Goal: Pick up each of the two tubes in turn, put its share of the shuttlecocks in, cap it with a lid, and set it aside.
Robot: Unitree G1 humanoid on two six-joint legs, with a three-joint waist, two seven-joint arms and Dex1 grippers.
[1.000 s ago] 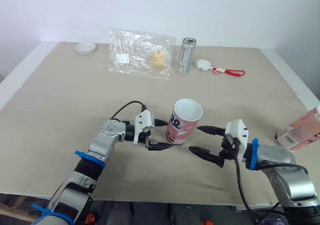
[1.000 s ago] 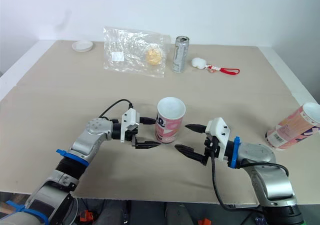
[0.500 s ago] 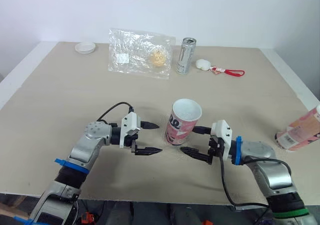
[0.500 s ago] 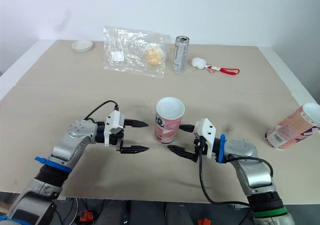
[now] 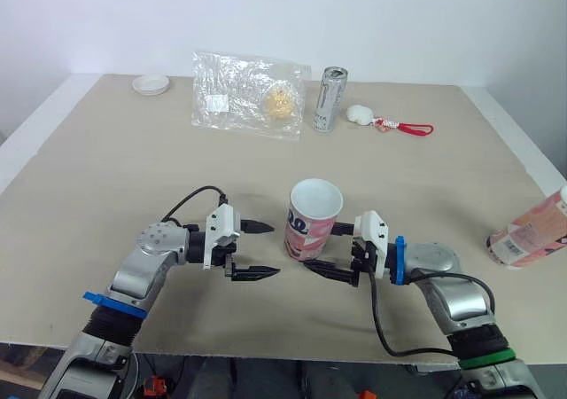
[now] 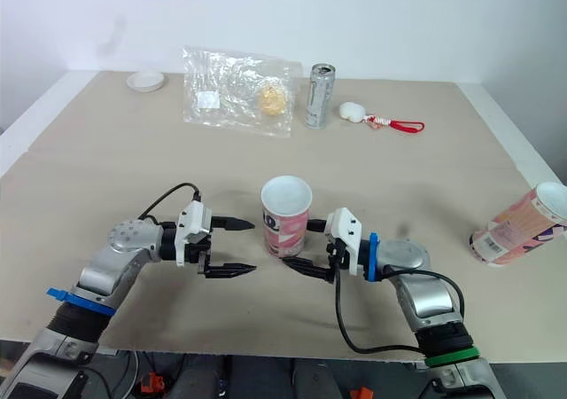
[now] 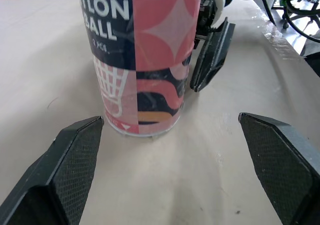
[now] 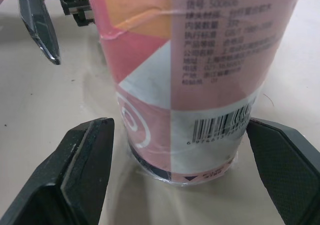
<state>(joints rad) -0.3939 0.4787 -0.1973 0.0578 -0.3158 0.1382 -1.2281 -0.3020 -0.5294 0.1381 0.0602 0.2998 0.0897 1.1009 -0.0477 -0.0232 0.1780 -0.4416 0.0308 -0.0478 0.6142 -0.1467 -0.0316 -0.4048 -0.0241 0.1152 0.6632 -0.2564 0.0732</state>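
Shuttlecock tube [image 5: 312, 222] stood upright. Right end effector [image 5: 323, 250], spread, straddled its base; left end effector [image 5: 274, 249], spread, sat just left.

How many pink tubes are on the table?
2. One pink tube stands upright with its top open, near the front middle of the table. The other tube also stands upright at the table's right edge.

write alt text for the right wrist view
An upright pink and white shuttlecock tube with a barcode near its base stands on the beige table, between the two open black fingers of the right gripper. The left gripper shows beyond the tube.
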